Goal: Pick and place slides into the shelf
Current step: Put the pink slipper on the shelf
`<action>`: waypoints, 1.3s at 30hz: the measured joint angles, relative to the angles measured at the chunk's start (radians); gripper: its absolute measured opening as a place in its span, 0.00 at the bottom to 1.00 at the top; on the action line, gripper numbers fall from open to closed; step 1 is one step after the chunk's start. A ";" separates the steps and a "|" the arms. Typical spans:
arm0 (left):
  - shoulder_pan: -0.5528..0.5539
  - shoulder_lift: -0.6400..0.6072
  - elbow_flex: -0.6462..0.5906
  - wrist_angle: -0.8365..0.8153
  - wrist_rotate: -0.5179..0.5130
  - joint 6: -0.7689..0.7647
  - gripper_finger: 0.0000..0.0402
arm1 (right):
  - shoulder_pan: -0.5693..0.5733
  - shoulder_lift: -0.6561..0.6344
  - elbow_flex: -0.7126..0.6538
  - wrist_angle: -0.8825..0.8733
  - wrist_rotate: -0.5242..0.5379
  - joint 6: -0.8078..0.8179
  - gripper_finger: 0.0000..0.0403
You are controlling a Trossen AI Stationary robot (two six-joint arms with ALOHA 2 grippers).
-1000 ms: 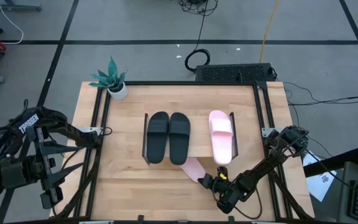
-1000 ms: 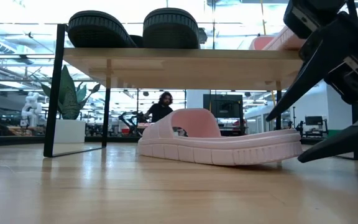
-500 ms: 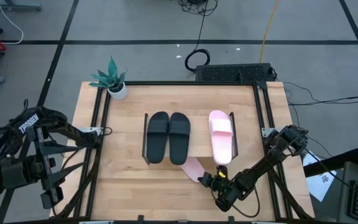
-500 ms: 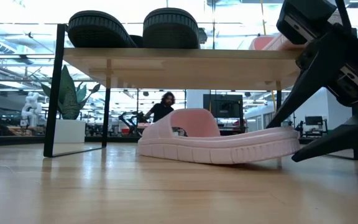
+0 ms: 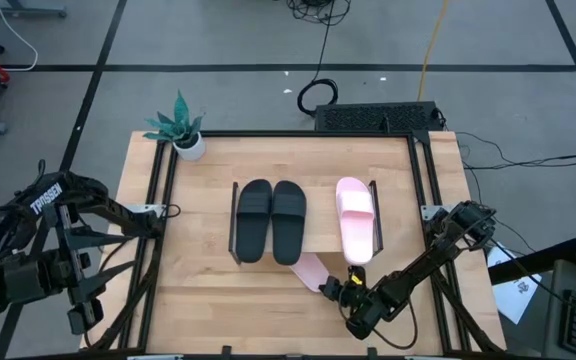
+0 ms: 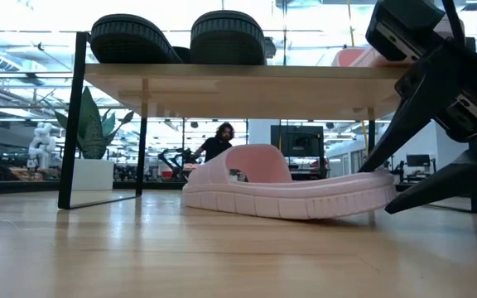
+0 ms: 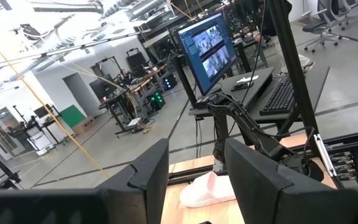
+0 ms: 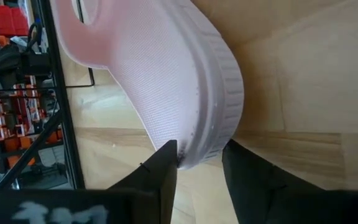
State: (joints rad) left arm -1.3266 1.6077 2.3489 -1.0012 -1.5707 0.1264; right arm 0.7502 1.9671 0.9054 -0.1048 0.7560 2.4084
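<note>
In the high view we see the shelf (image 5: pixel 308 243) at the centre of the table (image 5: pixel 198 290), with the black pair (image 5: pixel 271 220) side by side on its left half and one pink slide (image 5: pixel 356 219) on its right end. The space between the black pair and that pink slide is bare board.

The second pink slide (image 5: pixel 311 269) lies on the table just below the shelf's lower edge, angled, partly tucked under the board. The right gripper (image 5: pixel 330 291) sits at the slide's lower right end, in the lower middle of the frame, its arm running off to the right.

In the low view this slide (image 6: pixel 286 189) rests on the table under the shelf (image 6: pixel 247 80), its right end raised slightly off the wood where the right gripper's dark fingers (image 6: pixel 427 178) meet it.

In the right wrist view the two fingers (image 8: pixel 160 171) straddle the slide's edge (image 8: pixel 166 81), one above the footbed and one under the sole, closing on it.

The left gripper (image 5: pixel 80 318) waits at the lower left of the high view, off the table's left side. In the left wrist view its fingers (image 7: pixel 151 171) stand apart with nothing between them.

A potted plant (image 5: pixel 181 127) stands at the table's upper left corner.
</note>
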 joint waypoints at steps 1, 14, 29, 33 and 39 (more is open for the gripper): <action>0.000 0.000 0.000 0.000 0.000 0.000 0.40 | 0.000 0.000 0.000 0.000 -0.001 0.000 0.27; 0.000 0.000 0.000 -0.001 0.000 -0.005 0.40 | 0.021 0.000 0.008 0.000 -0.016 -0.021 0.02; 0.000 0.000 0.000 -0.001 0.000 -0.034 0.40 | 0.094 0.002 0.021 0.018 -0.072 -0.003 0.00; 0.000 0.000 0.000 -0.001 0.000 -0.033 0.40 | 0.117 0.006 0.038 0.009 -0.077 0.003 0.00; 0.000 0.000 0.000 -0.001 0.000 -0.032 0.40 | 0.153 0.008 0.067 0.013 -0.102 0.015 0.00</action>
State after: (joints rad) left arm -1.3266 1.6077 2.3489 -1.0021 -1.5711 0.0944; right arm 0.9029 1.9747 0.9721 -0.0921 0.6545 2.4233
